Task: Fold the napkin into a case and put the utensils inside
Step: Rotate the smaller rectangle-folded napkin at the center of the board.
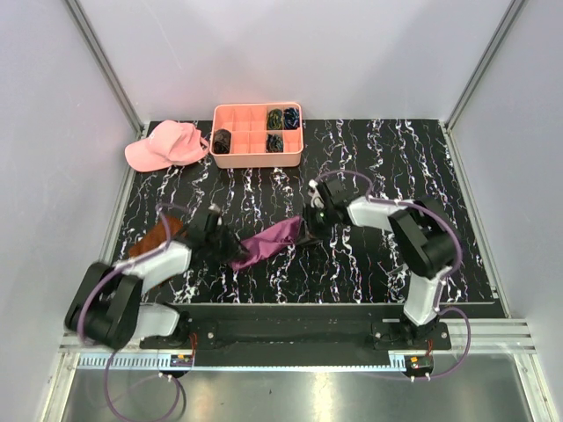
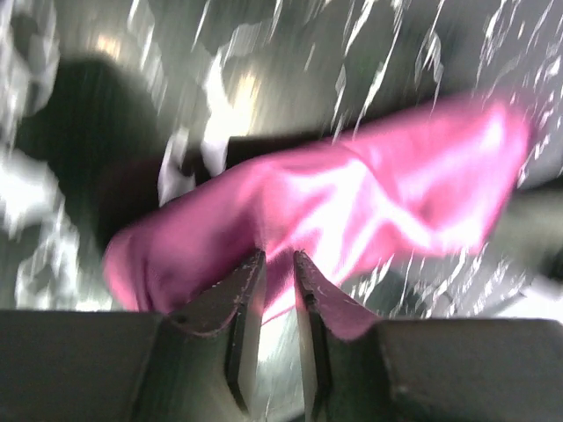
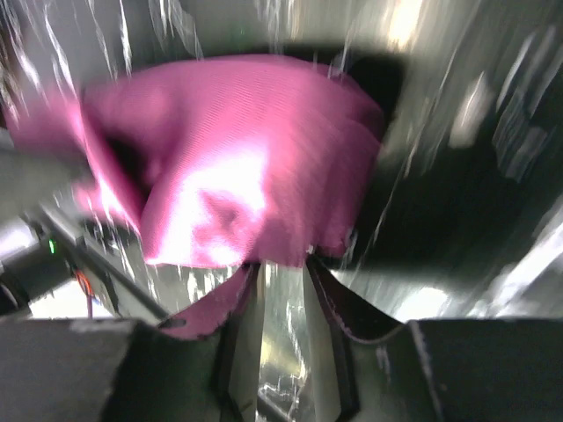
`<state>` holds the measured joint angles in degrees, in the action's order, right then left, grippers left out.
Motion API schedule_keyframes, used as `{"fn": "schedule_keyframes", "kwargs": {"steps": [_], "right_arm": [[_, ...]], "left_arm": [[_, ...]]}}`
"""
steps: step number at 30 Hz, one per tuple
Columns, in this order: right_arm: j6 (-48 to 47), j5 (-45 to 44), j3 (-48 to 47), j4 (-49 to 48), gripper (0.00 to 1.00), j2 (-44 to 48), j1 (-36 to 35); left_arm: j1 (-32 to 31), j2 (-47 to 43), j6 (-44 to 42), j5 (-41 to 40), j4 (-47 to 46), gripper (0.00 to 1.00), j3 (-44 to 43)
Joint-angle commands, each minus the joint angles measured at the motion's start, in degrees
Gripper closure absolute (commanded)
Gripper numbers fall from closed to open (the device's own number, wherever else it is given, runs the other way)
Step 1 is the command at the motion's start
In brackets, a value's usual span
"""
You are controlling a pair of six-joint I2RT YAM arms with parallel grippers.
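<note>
The magenta napkin (image 1: 273, 239) lies bunched into a long crumpled strip on the black marbled table (image 1: 387, 167), stretched between my two grippers. My left gripper (image 1: 230, 249) is at its left end. In the left wrist view the jaws (image 2: 277, 257) stand a narrow gap apart, with the napkin (image 2: 352, 202) right at their tips. My right gripper (image 1: 308, 230) is at the right end. Its jaws (image 3: 281, 264) are parted, the table shows between them, and the napkin's (image 3: 237, 158) edge lies across the tips. The utensils are out of view.
A rust-brown cloth (image 1: 157, 236) lies beside the left arm. A pink cap (image 1: 165, 145) sits at the back left. Beside it stands a salmon compartment tray (image 1: 255, 161) holding dark coiled bundles (image 1: 283, 117). White walls enclose the table on three sides.
</note>
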<state>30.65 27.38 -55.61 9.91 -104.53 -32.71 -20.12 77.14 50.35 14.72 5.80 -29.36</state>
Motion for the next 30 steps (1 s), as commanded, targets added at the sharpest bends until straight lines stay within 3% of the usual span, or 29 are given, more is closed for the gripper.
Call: {"fn": "schedule_keyframes", "kwargs": {"steps": [1, 6, 8, 10, 14, 16, 19, 24, 27, 30], "right_arm": [[-9.27, -4.34, -15.46, 9.11, 0.66, -8.82, 3.17], [-13.95, -9.34, -26.19, 18.45, 0.59, -12.54, 6.16], [-14.57, -12.77, -27.52, 20.93, 0.57, -11.84, 6.25], [-11.78, -10.08, -26.04, 20.51, 0.56, -9.83, 6.08], [-1.50, -0.94, -17.00, 11.21, 0.54, -5.96, 4.33], [5.25, 1.00, -11.11, 2.34, 0.54, -3.85, 2.75], [12.12, 2.77, -6.01, -8.40, 0.54, -2.87, -0.42], [19.87, 3.03, -1.87, -20.26, 0.54, -5.93, -1.04], [22.51, 5.84, -2.92, -24.14, 0.54, -9.88, -1.04], [22.96, 5.58, -5.55, -24.59, 0.54, -12.70, -1.04]], "left_arm": [[-1.41, -13.73, 5.64, -1.53, 2.80, 0.73, 6.50], [-2.29, -23.87, 6.78, -0.67, 9.22, 0.69, 8.45], [-2.47, -26.16, 5.91, 0.83, 10.36, 0.69, 7.57], [-2.47, -26.61, 4.77, 1.01, 12.38, 0.68, 4.86], [-2.29, -21.52, -0.32, -0.13, 15.99, 0.68, -1.21], [-2.12, -17.49, -1.39, -0.65, 17.57, 0.77, -3.15], [-1.24, -16.06, -2.10, -3.54, 17.40, 0.80, -1.93], [-0.80, -18.69, -1.31, -7.16, 17.40, 0.84, 1.32], [-0.80, -22.02, 0.71, -10.67, 20.03, 0.94, 3.25], [-0.80, -26.93, 3.52, -14.27, 20.83, 0.94, 6.67]]}}
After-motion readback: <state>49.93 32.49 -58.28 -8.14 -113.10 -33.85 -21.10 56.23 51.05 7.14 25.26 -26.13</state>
